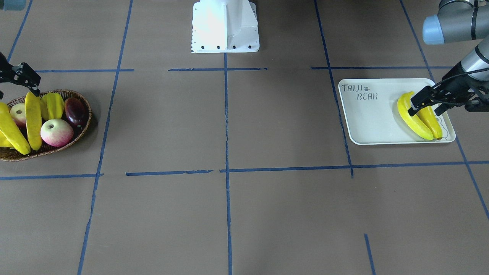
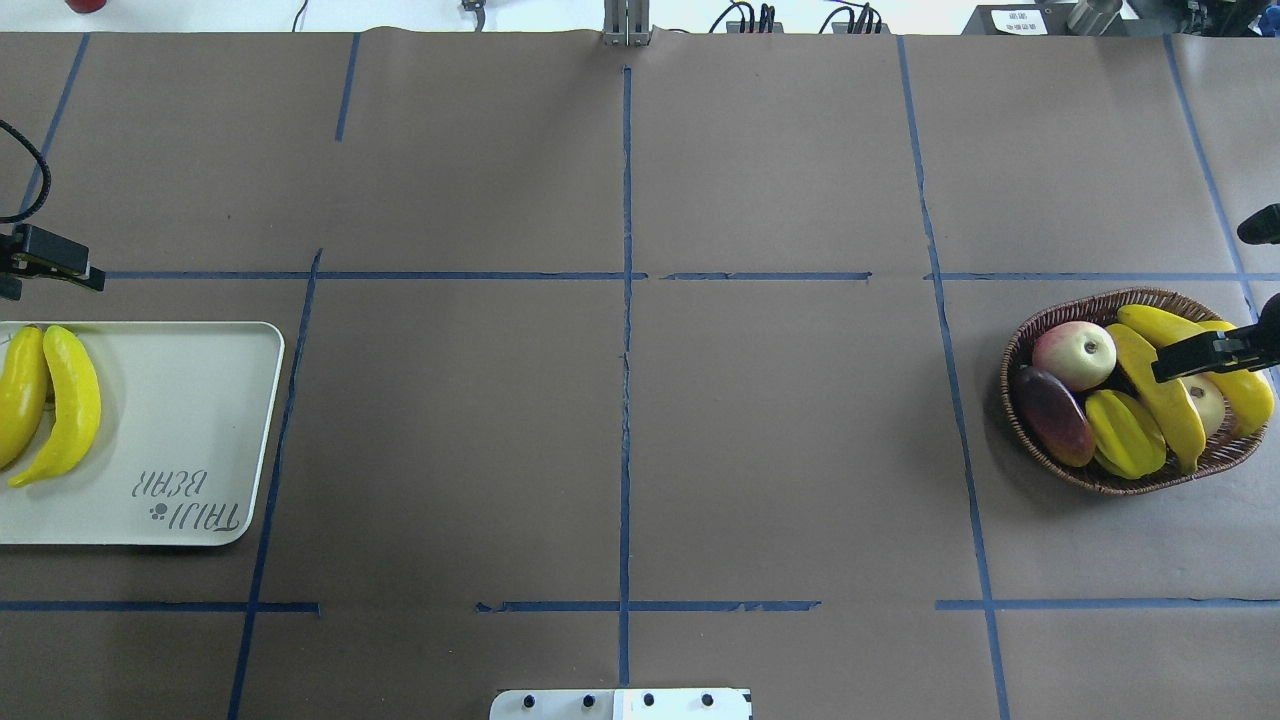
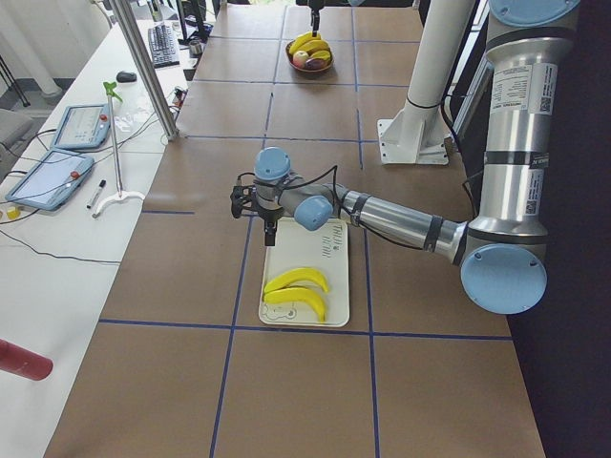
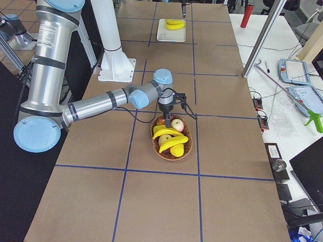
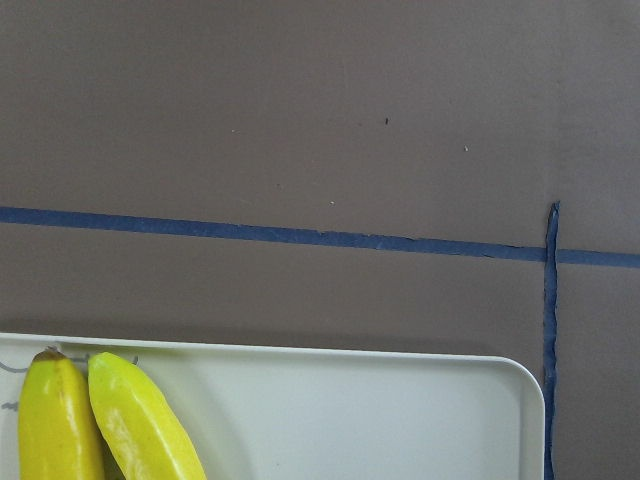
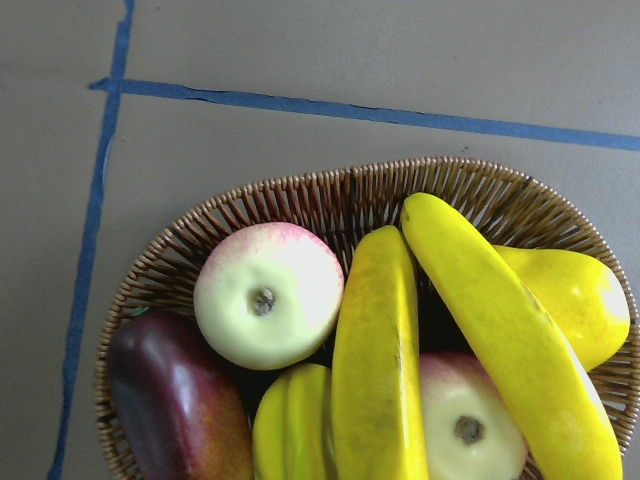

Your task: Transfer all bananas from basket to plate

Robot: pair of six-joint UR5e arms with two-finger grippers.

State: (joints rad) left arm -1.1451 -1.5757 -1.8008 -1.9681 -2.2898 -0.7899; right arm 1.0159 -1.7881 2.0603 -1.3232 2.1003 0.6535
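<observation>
Two bananas (image 1: 413, 119) (image 1: 431, 119) lie side by side on the cream plate (image 1: 366, 122) lettered "TAIJI BEAR". My left gripper (image 1: 425, 110) hovers well above them, open, with nothing between its fingers. In the wicker basket (image 1: 88, 114), two more bananas (image 6: 375, 360) (image 6: 500, 330) lie across the other fruit. My right gripper (image 1: 18, 93) hangs open over the basket's robot-side rim and holds nothing. Neither wrist view shows its own fingers.
The basket also holds two apples (image 6: 268, 295) (image 6: 465, 425), a dark purple fruit (image 6: 170, 400), a ribbed starfruit (image 2: 1125, 430) and a stubby yellow fruit (image 6: 580, 290). The white robot base (image 1: 225, 26) stands at the table's middle edge. Brown paper with blue tape lines lies between basket and plate.
</observation>
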